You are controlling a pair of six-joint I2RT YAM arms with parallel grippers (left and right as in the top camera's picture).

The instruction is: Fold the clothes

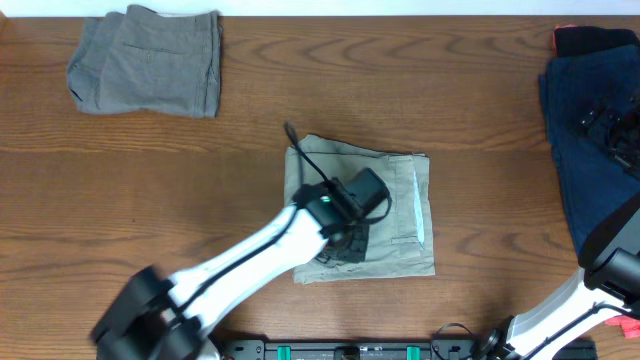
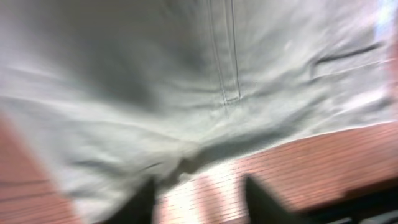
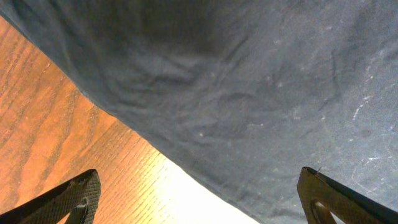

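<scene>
The light khaki-beige shorts (image 1: 395, 215) lie folded into a rough square at the table's middle, welt pocket showing at the right. My left gripper (image 1: 345, 238) hovers over their lower left part. In the left wrist view the khaki cloth (image 2: 186, 81) fills the frame, blurred, and my left fingers (image 2: 199, 202) are apart with bare wood between them. The navy garment (image 1: 590, 150) lies at the right edge. My right gripper (image 1: 612, 130) is above it; in the right wrist view its fingers (image 3: 199, 199) are spread wide over the navy cloth (image 3: 249, 93) edge, holding nothing.
The grey-brown pair (image 1: 150, 62) lies folded at the back left. A red item (image 1: 565, 38) peeks out behind the navy garment at the back right. The wooden table (image 1: 150, 200) shows between the garments. The arm bases sit along the front edge.
</scene>
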